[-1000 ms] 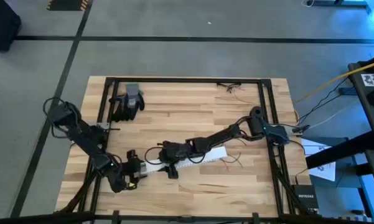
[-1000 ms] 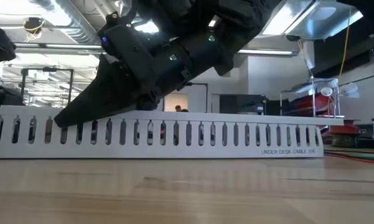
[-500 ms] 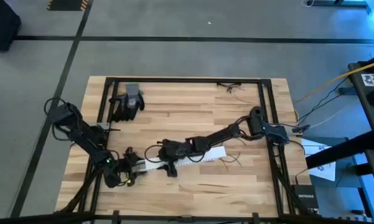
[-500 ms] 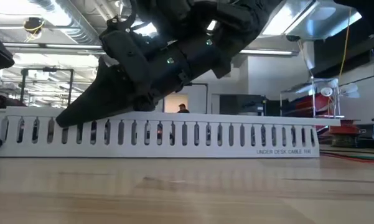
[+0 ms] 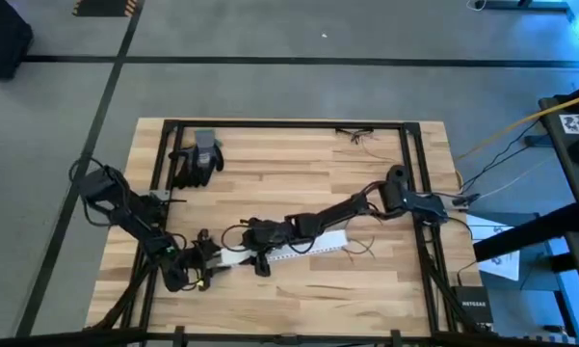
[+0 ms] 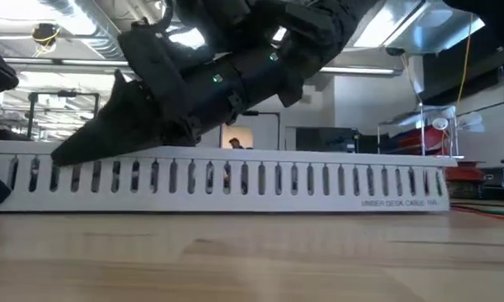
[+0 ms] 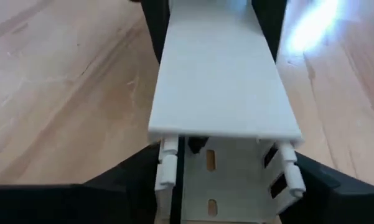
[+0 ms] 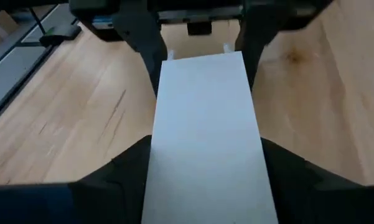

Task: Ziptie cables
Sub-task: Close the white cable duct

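Your two grippers meet over the white slotted strip (image 5: pixel 287 250) near the front of the tabletop (image 5: pixel 299 183), and each straddles it from an opposite end. The left gripper (image 5: pixel 204 254) has its jaws on either side of the strip's end, seemingly clamped on it, so that end probably cannot slide. The right gripper (image 5: pixel 255 253) sits farther along, its jaws straddling the flat white cover, pressed down from above in the low view; I judge it is steadying or closing the channel, not handling wire. The cables (image 5: pixel 361 244), the thin dark tangle you are meant to tie, trail off the strip's far end toward the right arm's side, loose on the wood. A second little tangle of wires (image 5: pixel 356 134) lies at the back edge, well apart. I cannot pick out the ziptie anywhere in these views. A pair of dark gloves (image 5: pixel 197 158) rests at the back left, out of the way.
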